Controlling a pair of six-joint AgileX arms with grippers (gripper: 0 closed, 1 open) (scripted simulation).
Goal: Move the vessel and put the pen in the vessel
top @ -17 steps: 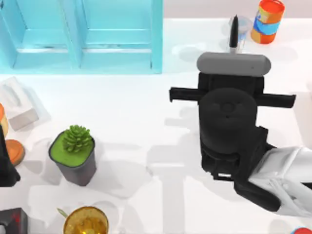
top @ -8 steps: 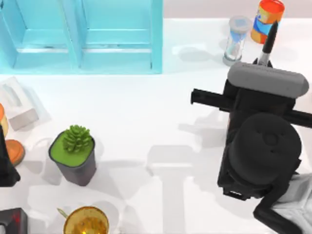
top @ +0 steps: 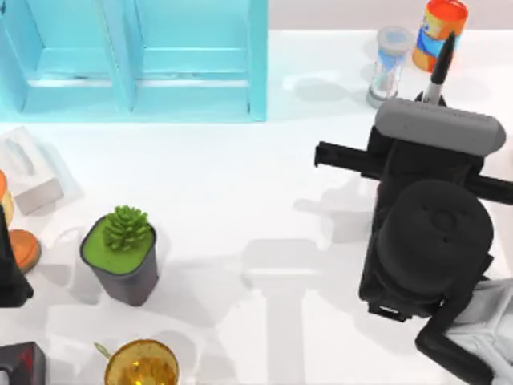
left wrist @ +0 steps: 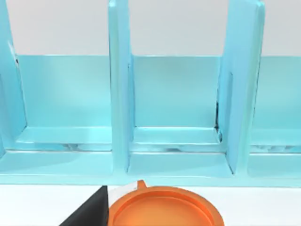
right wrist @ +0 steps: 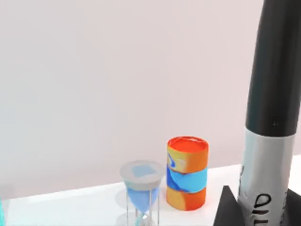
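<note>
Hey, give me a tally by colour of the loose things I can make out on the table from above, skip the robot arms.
Blue: 2, shelf rack, hourglass
Orange: 2, can, disc
Green plant in grey pot: 1
Gold goblet: 1
Black and grey pen: 1
White-grey block: 1
Total: 8

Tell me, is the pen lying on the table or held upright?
Held upright: the pen stands in the right gripper, black cap up.

My right arm reaches in from the table's lower right, wrist over the right half, its black two-finger gripper (top: 427, 100) clamped on a slim black-capped marker pen (top: 438, 70) standing upright. My left arm sits parked at the left edge.
</note>
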